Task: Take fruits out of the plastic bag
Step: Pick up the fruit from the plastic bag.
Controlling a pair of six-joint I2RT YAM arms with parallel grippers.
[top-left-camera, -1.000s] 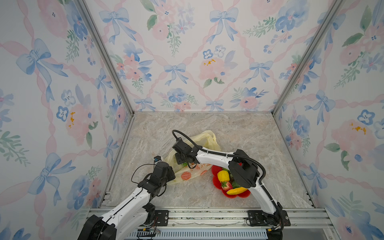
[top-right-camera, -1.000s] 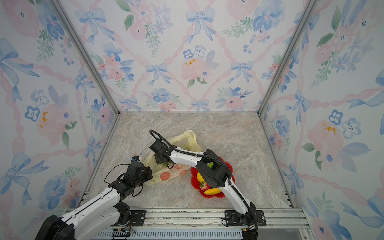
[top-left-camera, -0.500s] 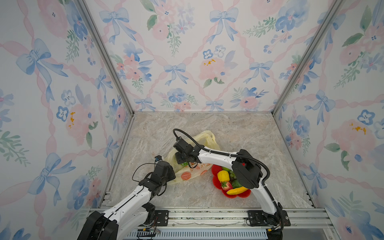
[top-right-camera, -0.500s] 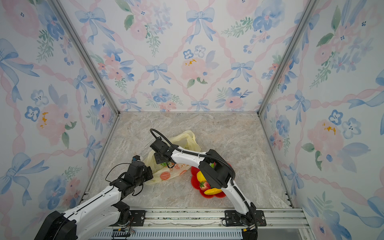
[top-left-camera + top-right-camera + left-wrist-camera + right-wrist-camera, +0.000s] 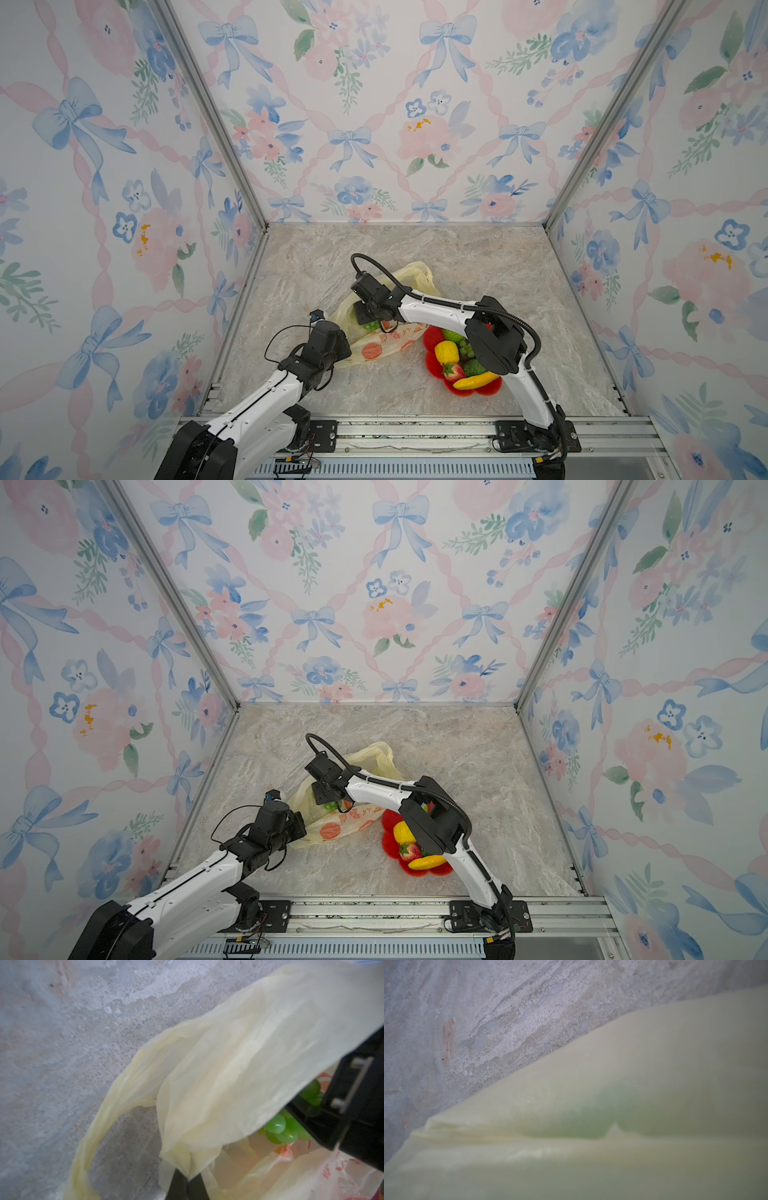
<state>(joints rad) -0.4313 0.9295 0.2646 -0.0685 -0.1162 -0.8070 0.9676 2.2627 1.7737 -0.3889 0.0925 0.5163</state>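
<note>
Marble worktop (image 5: 478,266) carrying bag (image 5: 239,1068); left claw (image 5: 188,1184) pinching bag rim; right claw (image 5: 368,316) sitting among grapes (image 5: 280,1130) inside, grip unclear.

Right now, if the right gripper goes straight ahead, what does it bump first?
Probably the green grapes inside the plastic bag; the right gripper points into its mouth, though depth is unclear.

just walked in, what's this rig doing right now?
The left gripper is shut on the edge of the thin, pale yellow, orange-printed plastic bag, lifting its mouth open. The right gripper reaches into that mouth at a green toy grape bunch; whether it has a grip on it cannot be told. Beside the bag, the red flower-shaped plate already carries a bumpy yellow citrus, a red strawberry and a yellow banana, among other fruit.
</note>
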